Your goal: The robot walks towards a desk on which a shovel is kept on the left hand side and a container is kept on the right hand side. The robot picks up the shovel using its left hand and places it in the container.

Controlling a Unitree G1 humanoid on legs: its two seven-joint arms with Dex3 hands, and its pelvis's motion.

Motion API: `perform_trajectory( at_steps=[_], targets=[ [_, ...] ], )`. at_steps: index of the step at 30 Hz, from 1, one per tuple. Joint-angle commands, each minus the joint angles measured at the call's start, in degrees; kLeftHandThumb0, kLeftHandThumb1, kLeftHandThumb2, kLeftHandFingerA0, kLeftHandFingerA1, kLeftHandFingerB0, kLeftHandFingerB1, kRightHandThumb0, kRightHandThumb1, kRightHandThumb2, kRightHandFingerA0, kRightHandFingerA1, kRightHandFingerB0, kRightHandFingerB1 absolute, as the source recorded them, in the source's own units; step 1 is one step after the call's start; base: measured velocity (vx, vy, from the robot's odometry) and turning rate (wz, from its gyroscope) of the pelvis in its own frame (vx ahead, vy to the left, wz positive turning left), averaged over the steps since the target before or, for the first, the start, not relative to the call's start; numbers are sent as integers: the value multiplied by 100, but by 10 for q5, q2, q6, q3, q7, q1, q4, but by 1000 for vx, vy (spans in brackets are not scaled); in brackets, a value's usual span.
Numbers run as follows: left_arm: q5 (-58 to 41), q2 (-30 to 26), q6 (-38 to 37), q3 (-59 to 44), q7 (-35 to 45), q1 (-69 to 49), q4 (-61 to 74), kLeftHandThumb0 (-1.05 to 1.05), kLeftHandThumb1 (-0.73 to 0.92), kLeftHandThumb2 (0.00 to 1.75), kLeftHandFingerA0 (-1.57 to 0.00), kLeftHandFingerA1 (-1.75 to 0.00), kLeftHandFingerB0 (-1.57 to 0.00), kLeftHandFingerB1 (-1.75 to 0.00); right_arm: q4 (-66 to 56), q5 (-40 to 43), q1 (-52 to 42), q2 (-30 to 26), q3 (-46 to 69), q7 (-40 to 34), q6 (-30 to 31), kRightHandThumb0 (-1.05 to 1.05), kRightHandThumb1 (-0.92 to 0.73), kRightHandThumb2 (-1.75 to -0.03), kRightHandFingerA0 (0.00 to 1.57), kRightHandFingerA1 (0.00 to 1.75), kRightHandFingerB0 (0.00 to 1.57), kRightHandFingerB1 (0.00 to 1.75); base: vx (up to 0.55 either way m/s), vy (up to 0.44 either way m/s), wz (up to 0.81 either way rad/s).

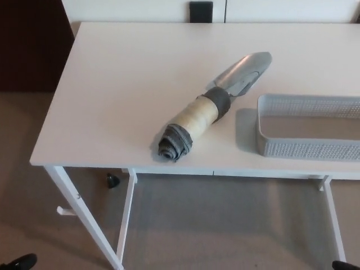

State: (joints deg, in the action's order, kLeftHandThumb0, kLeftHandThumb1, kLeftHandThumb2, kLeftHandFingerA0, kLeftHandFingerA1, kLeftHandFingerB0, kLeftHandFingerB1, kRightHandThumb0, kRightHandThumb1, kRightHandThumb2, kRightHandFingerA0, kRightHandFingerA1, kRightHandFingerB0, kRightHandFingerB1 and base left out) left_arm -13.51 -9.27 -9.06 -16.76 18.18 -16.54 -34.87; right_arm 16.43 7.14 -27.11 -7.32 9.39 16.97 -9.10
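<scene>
Only a dark tip of each hand shows, so the state of the fingers cannot be told. Diagonally on the white desk (112,84) lies the shovel (211,109), wrapped handle toward the near edge, blade pointing to the back right, with the grey container (306,147) just beside it.

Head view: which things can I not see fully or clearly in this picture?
- Container: its right end is cut off by the picture's right edge.
- Shovel: the handle's material is hidden under wrapping.
- Desk: its right side and back edge run out of the frame.
- Both robot hands: outside the frame but for a dark tip of each.
- Dark thing behind the desk: cut off at the top, unidentifiable.
</scene>
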Motion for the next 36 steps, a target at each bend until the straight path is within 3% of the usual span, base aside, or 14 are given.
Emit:
perform_trajectory(
  at_steps=[1,5,6,7,8,19,21,22,23,27,28,33,35,36],
  targets=[
    [8,-11,-28,-3,-4,0,-4,-28,49,66,-60,-55,-50,-47,8,2,4,-3,0,-3,-3,-38,-48,-70,60,53,38,46,0,0,0],
    [8,-11,-22,-1,-4,-3,3,-20,57,57,-62,-48,-52,-41,-4,0,-2,-4,-2,-1,0,-39,-48,-71,57,53,37,46,41,148,2],
    [9,-12,-23,-1,-5,-1,1,-21,56,57,-62,-48,-52,-41,-3,-4,-1,-5,-4,-5,-1,-32,-57,-57,61,45,41,38,51,172,-3],
    [6,-12,-23,-3,-4,1,-2,-20,56,57,-63,-49,-53,-41,-7,1,-2,-3,-3,-4,6,-40,-47,-71,56,53,36,46,-29,1,10],
    [4,-12,-21,-4,-3,4,-6,-28,49,65,-60,-54,-49,-47,-6,2,-1,-3,-2,-5,6,-38,-48,-70,57,53,38,46,-14,-53,8],
    [12,-14,-20,4,-9,-5,13,-29,48,68,-62,-56,-49,-49,2,-3,1,-4,-5,-6,0,-40,-47,-71,57,53,39,47,-20,-219,5],
    [7,-12,-18,2,-7,-6,17,-20,55,56,-67,-50,-54,-42,6,1,3,-4,-4,-3,0,-40,-48,-70,56,52,40,47,-71,-501,8],
    [8,-12,-17,2,-10,-6,17,-28,47,67,-64,-57,-51,-49,7,0,3,-4,-4,-3,-1,-33,-57,-57,62,45,44,38,-21,-296,-1],
    [9,-12,-17,2,-11,-6,17,-20,55,56,-67,-50,-54,-42,5,-2,3,-4,-4,-4,-1,-40,-48,-72,57,53,39,47,-4,-227,0],
    [10,-15,-31,1,-3,-3,3,-20,56,56,-67,-50,-54,-42,-4,-4,1,-5,-7,-7,1,-33,-57,-57,62,45,44,38,16,-129,-1],
    [14,-14,-29,3,-8,-6,9,-21,56,56,-67,-50,-54,-42,-3,-4,0,-5,-7,-7,0,-41,-48,-71,56,53,41,47,19,-26,-7],
    [16,-16,-29,4,-10,2,3,-21,56,56,-66,-50,-55,-42,3,-8,7,-8,-9,-9,-3,-39,-49,-71,57,53,40,46,21,53,-13],
    [21,-17,-31,4,-13,3,1,-20,55,56,-68,-49,-55,-42,6,-5,9,-9,-8,-4,-9,-33,-58,-57,61,46,43,39,192,36,27],
    [21,-17,-29,4,-14,4,1,-29,48,67,-65,-56,-51,-49,9,-3,10,-9,-8,-1,-10,-41,-49,-71,54,53,40,47,200,23,1]
  ],
)
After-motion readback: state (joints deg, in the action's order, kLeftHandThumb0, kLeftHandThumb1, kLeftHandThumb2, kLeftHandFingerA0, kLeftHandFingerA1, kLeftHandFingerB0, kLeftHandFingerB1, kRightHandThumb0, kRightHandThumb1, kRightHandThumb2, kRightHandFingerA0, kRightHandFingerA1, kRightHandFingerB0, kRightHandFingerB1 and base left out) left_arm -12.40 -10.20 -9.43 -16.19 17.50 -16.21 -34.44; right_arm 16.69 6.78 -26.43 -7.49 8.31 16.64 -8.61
